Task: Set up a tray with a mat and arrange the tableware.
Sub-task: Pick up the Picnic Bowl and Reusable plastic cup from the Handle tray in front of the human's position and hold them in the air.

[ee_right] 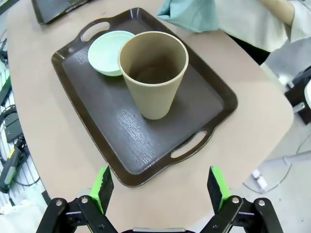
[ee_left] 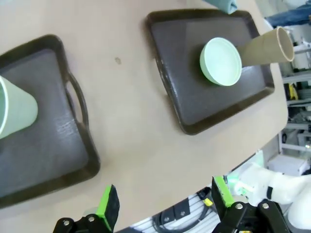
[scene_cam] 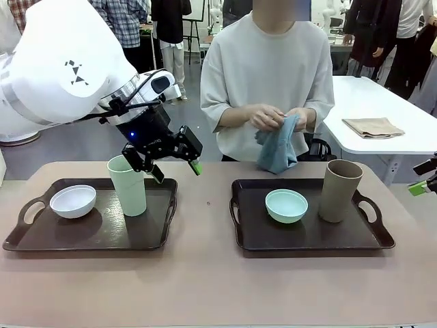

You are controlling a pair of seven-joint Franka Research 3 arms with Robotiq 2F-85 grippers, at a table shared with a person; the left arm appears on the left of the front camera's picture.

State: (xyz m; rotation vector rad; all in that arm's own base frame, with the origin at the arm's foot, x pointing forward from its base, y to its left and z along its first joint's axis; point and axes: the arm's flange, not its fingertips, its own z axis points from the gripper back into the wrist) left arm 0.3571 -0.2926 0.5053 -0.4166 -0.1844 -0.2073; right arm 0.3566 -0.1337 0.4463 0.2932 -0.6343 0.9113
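Status: left tray (scene_cam: 102,234) holds white bowl (scene_cam: 73,201), green cup (scene_cam: 128,186); right tray (scene_cam: 307,236) mint bowl (scene_cam: 286,205), brown cup (scene_cam: 340,190); mat (scene_cam: 278,147) unlaid in person's hands (scene_cam: 266,117); left gripper (scene_cam: 177,171), right gripper (ee_right: 159,187) open, empty.

left gripper (scene_cam: 177,171), fingers apart, hovers near the pale green cup (scene_cam: 128,186) on the left tray (scene_cam: 109,236).

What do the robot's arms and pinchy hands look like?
The left arm is fat, round and white, with little black triangle marks and a black cable. Both the left gripper and right gripper are black, each with two fingers tipped in bright green pads.
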